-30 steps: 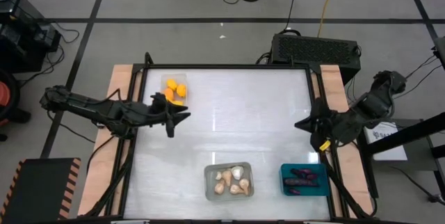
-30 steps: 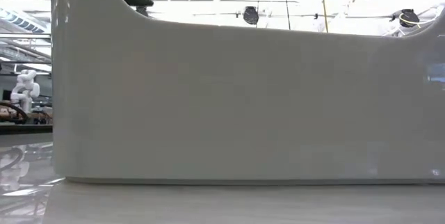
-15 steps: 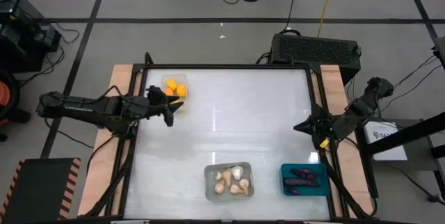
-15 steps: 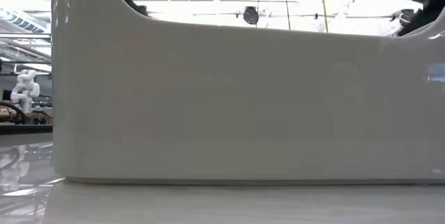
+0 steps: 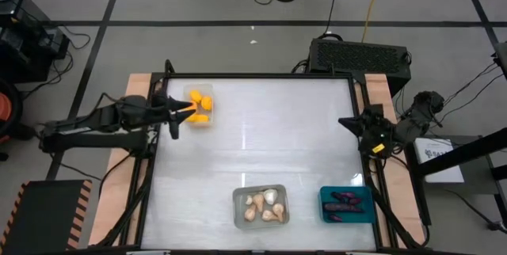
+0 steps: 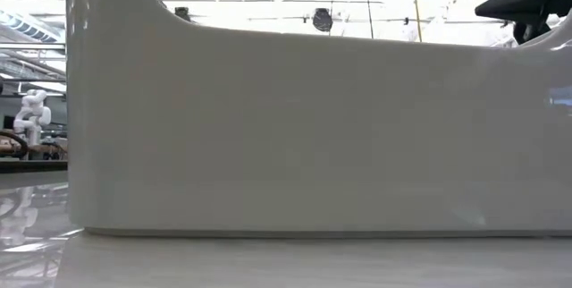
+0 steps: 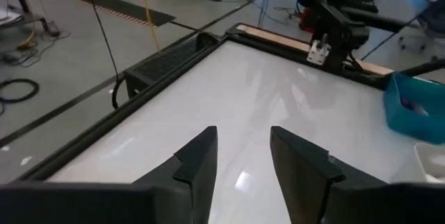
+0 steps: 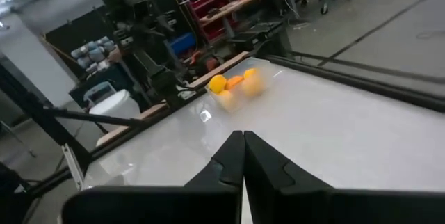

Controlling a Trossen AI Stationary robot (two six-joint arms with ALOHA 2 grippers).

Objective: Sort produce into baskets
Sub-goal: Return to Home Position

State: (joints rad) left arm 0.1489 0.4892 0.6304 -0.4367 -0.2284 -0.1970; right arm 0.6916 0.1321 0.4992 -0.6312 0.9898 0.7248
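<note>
Several orange-yellow pieces [image 5: 200,100] lie in the clear bin [image 5: 207,120] at the far left; they also show in the right wrist view [image 8: 235,85]. Cream garlic bulbs [image 5: 263,205] lie in the grey bin [image 5: 238,219] at the near edge. Purple eggplants [image 5: 345,203] lie in the teal bin [image 5: 325,196] at the near right; the bin also shows in the left wrist view [image 7: 416,106]. My left gripper [image 5: 177,117] is open and empty beside the clear bin. My right gripper [image 5: 344,120] is shut and empty at the right edge.
A black box with vents [image 5: 360,54] stands behind the table's far right corner. In the low view the grey bin's wall [image 6: 304,127] fills almost the whole picture; my right gripper [image 6: 511,2] shows above it. Bare white tabletop [image 5: 269,144] lies between the bins.
My left gripper has drawn back toward the table's left and far edges, ending beside the clear bin. My right gripper has drawn back toward the far edge along the table's right side. No bin or piece of produce has moved.
</note>
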